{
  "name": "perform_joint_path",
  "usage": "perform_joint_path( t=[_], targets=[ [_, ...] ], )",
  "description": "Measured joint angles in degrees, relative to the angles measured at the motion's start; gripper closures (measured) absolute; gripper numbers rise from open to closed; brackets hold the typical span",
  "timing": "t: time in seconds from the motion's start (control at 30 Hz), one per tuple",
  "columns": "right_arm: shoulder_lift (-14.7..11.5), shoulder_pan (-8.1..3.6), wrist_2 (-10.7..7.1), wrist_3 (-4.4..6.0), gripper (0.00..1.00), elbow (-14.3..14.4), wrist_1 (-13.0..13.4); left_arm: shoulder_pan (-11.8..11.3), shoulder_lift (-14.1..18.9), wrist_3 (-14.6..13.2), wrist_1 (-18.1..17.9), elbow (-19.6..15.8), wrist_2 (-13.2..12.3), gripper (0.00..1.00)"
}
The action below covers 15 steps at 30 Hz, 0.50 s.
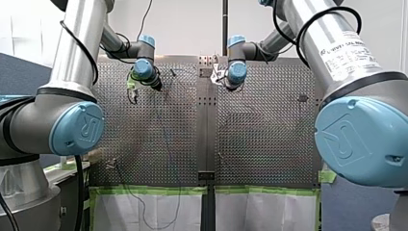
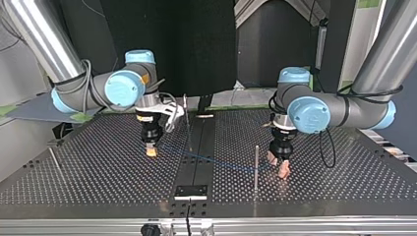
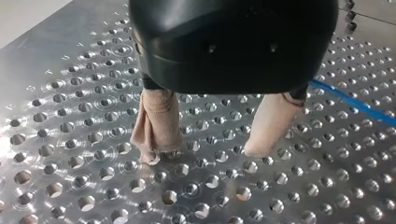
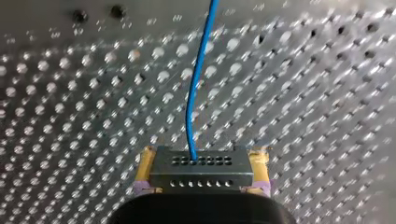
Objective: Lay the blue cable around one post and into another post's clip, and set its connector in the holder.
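With my right gripper [image 4: 201, 169] clamped on the connector [image 4: 201, 179] and the blue cable [image 4: 198, 84] running straight ahead of it, passing just beside my left gripper [image 3: 205, 151], which stands wide and empty, the line should probably stay low and lightly taut when led round the post [image 2: 256, 164] near that gripper.

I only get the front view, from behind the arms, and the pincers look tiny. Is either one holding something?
Observer: Yes. The right wrist view shows the right pincer shut on a metal connector, the blue cable coming out of it.
Operator: And the left one?
Observer: Its wrist view shows the left pincer open, nothing between its beige pads.
Operator: Where does the cable lead?
Observer: In the top view, across the table towards a thin post near the left pincer.
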<state>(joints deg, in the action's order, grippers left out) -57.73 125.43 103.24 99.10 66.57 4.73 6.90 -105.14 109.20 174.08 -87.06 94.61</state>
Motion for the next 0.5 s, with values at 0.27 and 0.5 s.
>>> perform_joint_path(
  t=[0.27, 0.5],
  targets=[
    [1.24, -1.62, 2.56, 2.42, 1.00, 4.31, 4.31, 0.23, 0.31, 1.98, 0.21, -0.05, 0.54, 0.00],
    [5.30, -2.82, 3.41, 2.99, 1.00, 8.71, 8.70, 0.53, 2.13, 2.24, -0.73, -0.90, 2.13, 0.00]
  ],
)
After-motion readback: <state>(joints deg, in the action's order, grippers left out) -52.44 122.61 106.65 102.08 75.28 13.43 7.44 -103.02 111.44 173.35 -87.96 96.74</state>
